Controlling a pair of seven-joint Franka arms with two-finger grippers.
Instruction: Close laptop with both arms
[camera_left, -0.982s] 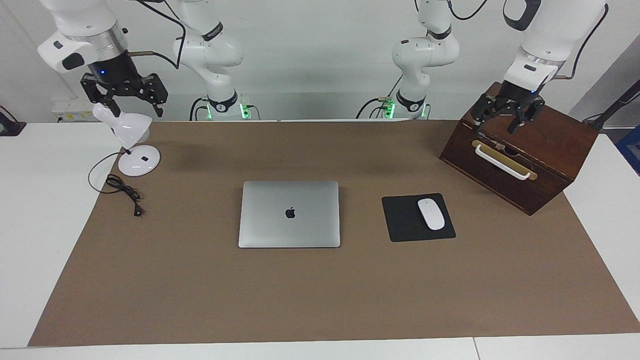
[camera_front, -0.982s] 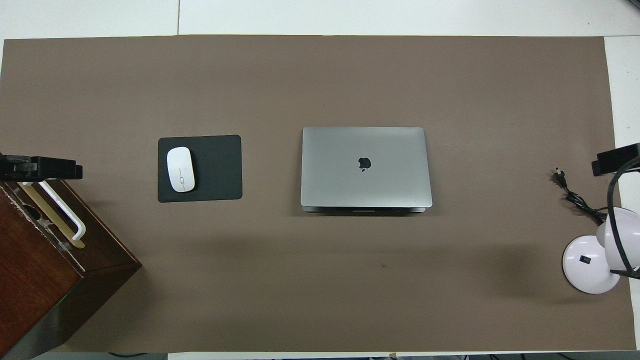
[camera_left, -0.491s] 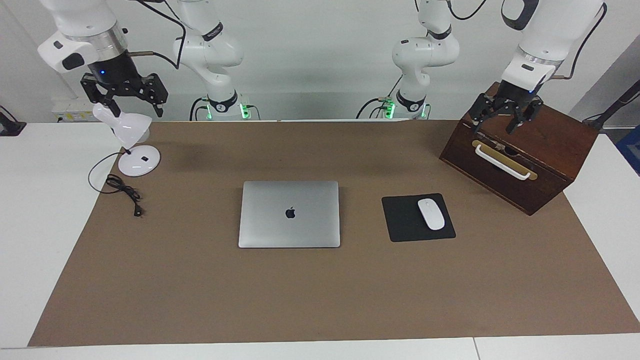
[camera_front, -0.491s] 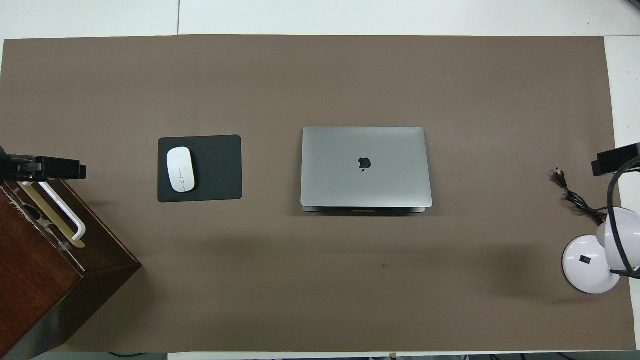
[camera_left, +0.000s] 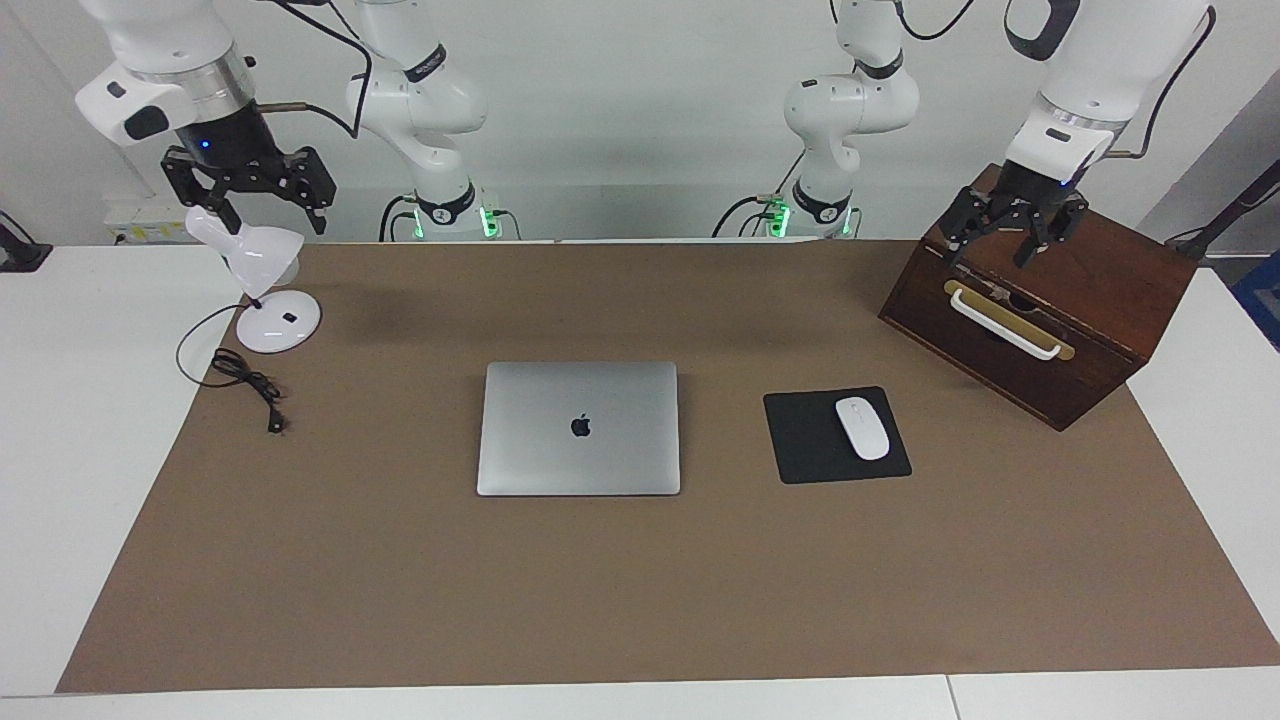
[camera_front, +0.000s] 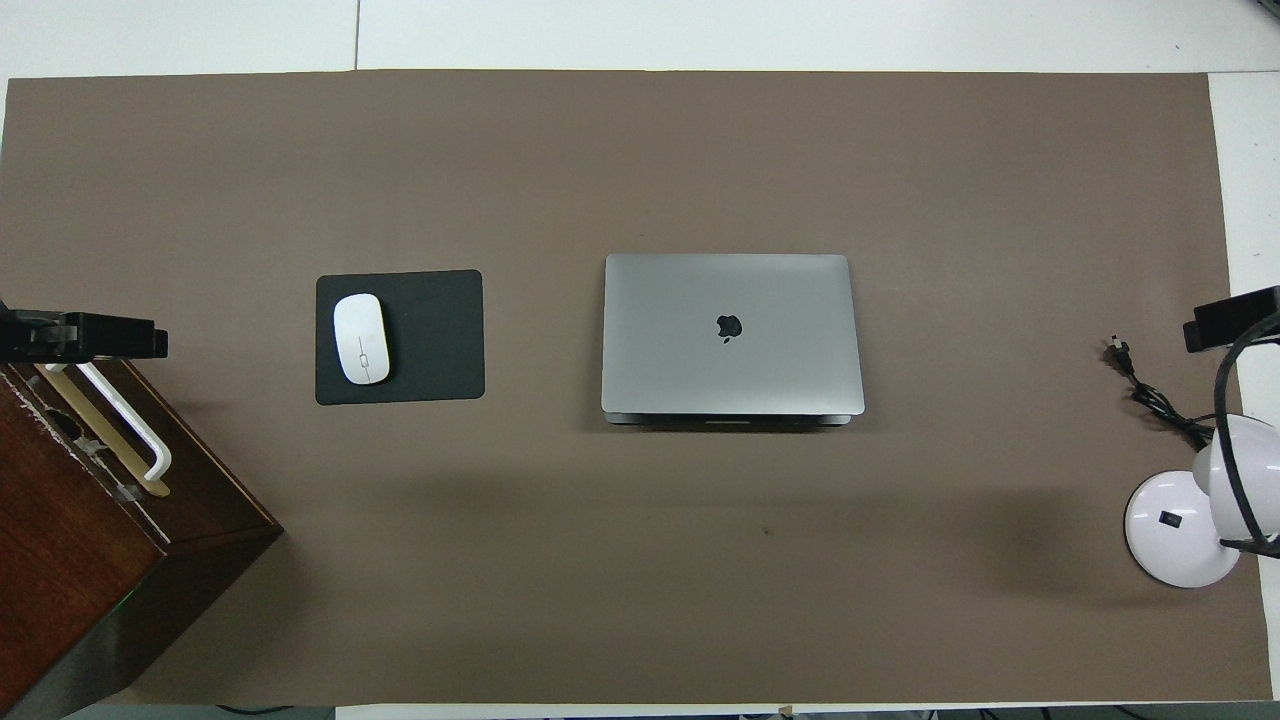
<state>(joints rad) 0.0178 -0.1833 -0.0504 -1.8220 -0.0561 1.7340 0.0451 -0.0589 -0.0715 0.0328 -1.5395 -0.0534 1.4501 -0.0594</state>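
Note:
The silver-grey laptop lies in the middle of the brown mat with its lid down flat and the dark apple logo facing up. No gripper touches it. My left gripper hangs open over the wooden box at the left arm's end of the table, and only its tip shows in the overhead view. My right gripper hangs open over the white lamp at the right arm's end, its tip at the overhead view's edge. Both arms are raised and hold nothing.
A black mouse pad with a white mouse lies beside the laptop toward the left arm's end. A dark wooden box with a white handle stands there. A white desk lamp and its black cable sit at the right arm's end.
The left gripper has wavered very slightly over the wooden box. The laptop, the right arm and everything else stay as they were.

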